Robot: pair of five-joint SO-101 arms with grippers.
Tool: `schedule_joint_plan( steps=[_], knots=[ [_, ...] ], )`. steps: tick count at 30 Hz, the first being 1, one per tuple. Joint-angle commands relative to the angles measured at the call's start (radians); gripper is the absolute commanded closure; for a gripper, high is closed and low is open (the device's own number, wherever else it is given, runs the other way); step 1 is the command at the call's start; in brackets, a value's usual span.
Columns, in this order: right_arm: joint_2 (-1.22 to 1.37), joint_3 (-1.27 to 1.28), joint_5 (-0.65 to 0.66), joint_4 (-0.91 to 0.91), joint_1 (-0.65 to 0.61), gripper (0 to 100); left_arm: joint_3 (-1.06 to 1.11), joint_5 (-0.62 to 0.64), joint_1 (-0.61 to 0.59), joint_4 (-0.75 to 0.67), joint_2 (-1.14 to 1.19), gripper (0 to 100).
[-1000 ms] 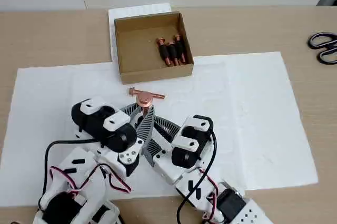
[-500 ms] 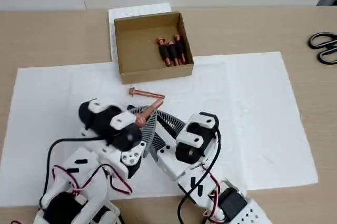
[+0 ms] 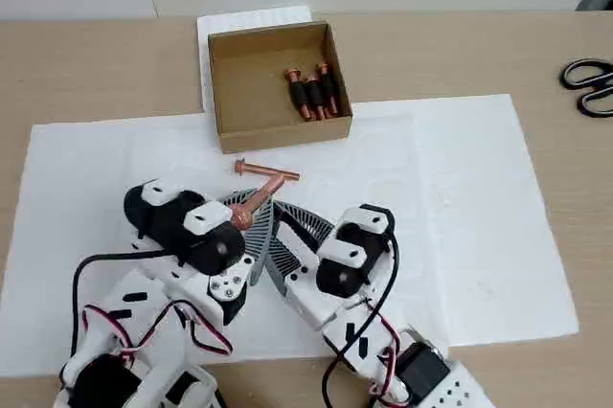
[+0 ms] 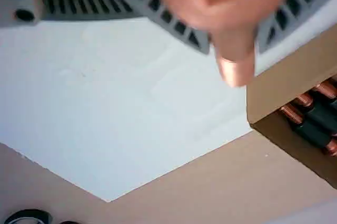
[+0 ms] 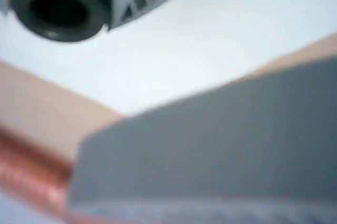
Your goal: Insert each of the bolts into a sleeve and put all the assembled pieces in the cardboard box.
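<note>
Just in front of the cardboard box (image 3: 283, 135), over the white paper sheet (image 3: 460, 197), the left gripper (image 3: 251, 209) is clamped on a copper bolt (image 3: 257, 199), whose shank tilts toward the box. The right gripper (image 3: 276, 224) sits close against it, closed round a black sleeve (image 5: 59, 8). A second bolt (image 3: 266, 170) lies flat on the paper, between the grippers and the box's front wall. Three assembled pieces (image 3: 311, 92) lie side by side inside the box, near its right wall. Scissors (image 3: 586, 85) rest well off to the box's right.
</note>
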Motion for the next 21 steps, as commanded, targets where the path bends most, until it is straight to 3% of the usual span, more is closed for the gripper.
schedule_joint_plan(
  steps=[1, 8, 15, 21],
  knots=[
    [-0.015, 0.000, 0.034, 0.016, 0.041, 99.5, -0.051, 0.008, 0.002, 0.012, -0.006, 99],
    [-0.007, 0.014, 0.087, 0.074, 0.154, 99.5, -0.139, 0.032, -0.002, 0.106, -0.002, 99],
    [-0.015, 0.014, 0.081, 0.114, 0.140, 99.5, -0.188, 0.121, -0.005, 0.275, 0.000, 99],
    [-0.015, 0.014, 0.083, 0.120, 0.122, 99.5, -0.133, 0.150, -0.006, 0.331, 0.000, 99]
  ],
)
